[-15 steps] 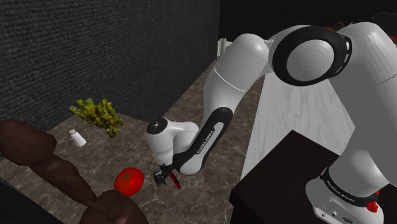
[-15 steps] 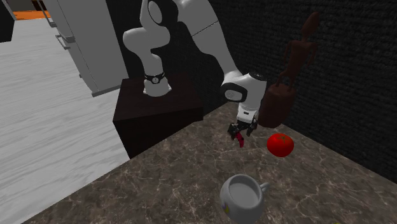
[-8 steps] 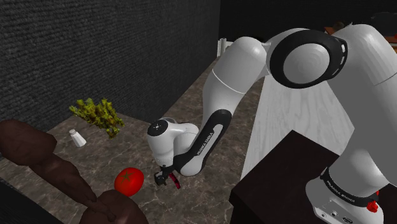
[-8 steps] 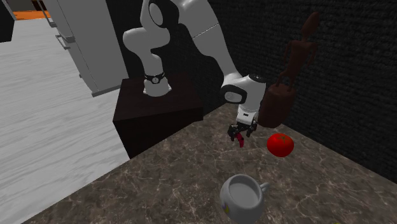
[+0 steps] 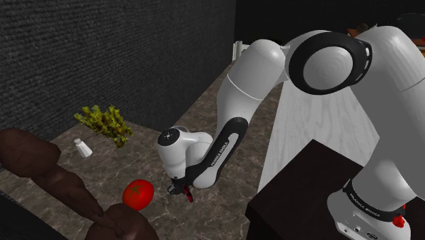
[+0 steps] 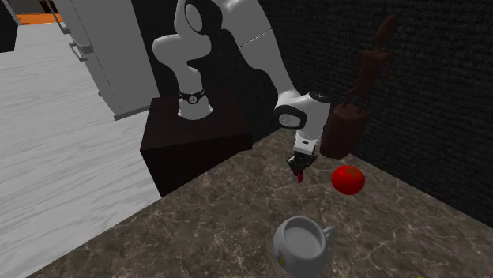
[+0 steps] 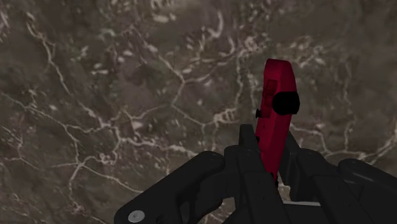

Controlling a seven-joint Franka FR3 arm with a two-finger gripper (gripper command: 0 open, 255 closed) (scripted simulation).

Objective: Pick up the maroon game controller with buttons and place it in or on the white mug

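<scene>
The game controller (image 7: 277, 108) is a thin dark red piece with black buttons, standing on edge between my two black fingers (image 7: 249, 153). My gripper (image 7: 272, 159) is shut on its lower end. In the shoulder view the gripper (image 5: 182, 191) points down at the marble countertop with the red controller (image 5: 189, 198) at its tips. In the second exterior view the gripper (image 6: 299, 169) and the controller (image 6: 300, 178) sit low over the counter. The white mug (image 6: 300, 243) stands upright nearer that camera, well apart from the gripper. Whether the controller rests on the counter I cannot tell.
A red tomato (image 5: 137, 193) (image 6: 348, 179) lies close beside the gripper. A dark brown figure (image 5: 54, 184) (image 6: 355, 103) stands behind it. A green leafy bunch (image 5: 105, 123) and a small white shaker (image 5: 82, 147) lie by the dark wall. The dark stand (image 6: 193, 130) borders the counter.
The fingers, spread around the controller before, have closed onto it. The arm has hardly moved.
</scene>
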